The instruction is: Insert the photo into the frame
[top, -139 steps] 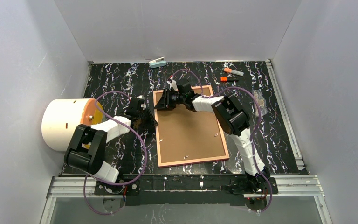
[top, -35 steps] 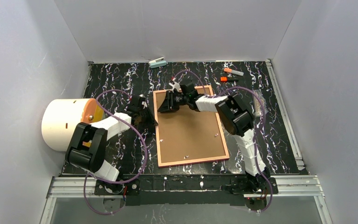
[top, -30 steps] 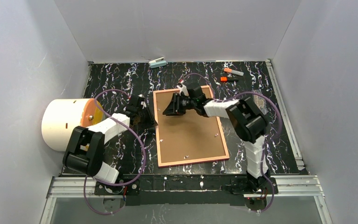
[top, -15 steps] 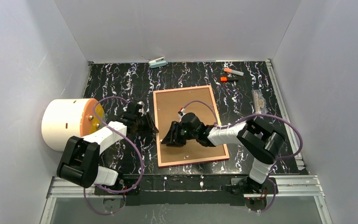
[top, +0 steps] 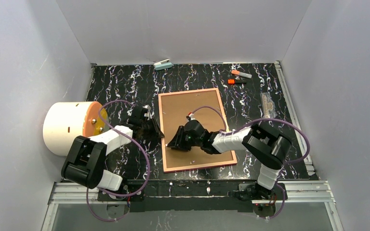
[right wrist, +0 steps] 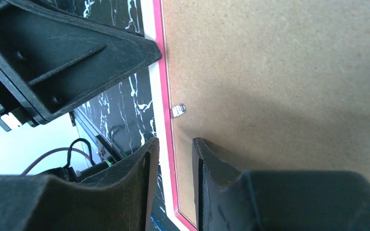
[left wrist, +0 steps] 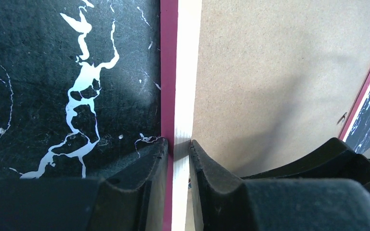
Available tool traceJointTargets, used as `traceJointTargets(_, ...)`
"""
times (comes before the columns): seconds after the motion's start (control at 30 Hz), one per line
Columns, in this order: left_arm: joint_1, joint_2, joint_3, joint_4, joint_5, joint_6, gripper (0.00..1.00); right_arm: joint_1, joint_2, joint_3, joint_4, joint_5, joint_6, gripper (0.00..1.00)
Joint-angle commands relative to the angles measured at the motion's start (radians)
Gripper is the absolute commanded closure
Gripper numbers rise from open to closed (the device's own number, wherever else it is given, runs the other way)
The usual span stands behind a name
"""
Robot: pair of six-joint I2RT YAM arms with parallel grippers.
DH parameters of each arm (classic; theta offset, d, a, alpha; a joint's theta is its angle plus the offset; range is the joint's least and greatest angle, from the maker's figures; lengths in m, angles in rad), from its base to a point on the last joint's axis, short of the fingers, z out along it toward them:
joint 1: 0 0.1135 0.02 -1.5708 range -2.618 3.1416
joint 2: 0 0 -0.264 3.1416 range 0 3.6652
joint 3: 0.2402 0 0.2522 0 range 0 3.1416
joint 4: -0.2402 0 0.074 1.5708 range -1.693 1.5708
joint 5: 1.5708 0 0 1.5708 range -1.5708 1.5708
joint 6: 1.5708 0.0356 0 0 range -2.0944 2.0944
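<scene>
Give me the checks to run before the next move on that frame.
1. The frame lies back up: ok.
2. The left gripper is clamped on the frame's left rail: ok.
3. The right gripper is open, with the metal tab just ahead of its fingertips: ok.
4. The backing board lies inside the frame: ok.
5. The photo is under the board: cannot tell, hidden.

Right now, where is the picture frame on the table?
In the top view, the frame lies flat at the middle of the table, the left gripper at its left edge and the right gripper over its near-left part.
</scene>
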Motion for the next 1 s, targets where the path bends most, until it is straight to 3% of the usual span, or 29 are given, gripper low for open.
traceJointTargets(0.0, -0.004, -0.007, -0.034, 0.028, 0.024, -0.001, 0.81, 0.013, 0.037, 0.028, 0.038, 0.029, 0.019, 0.60)
traceJointTargets(0.97, -0.004, -0.021, -0.087, 0.085, 0.035, -0.028, 0.84, 0.035, 0.155, 0.052, 0.143, 0.085, 0.066, 0.62)
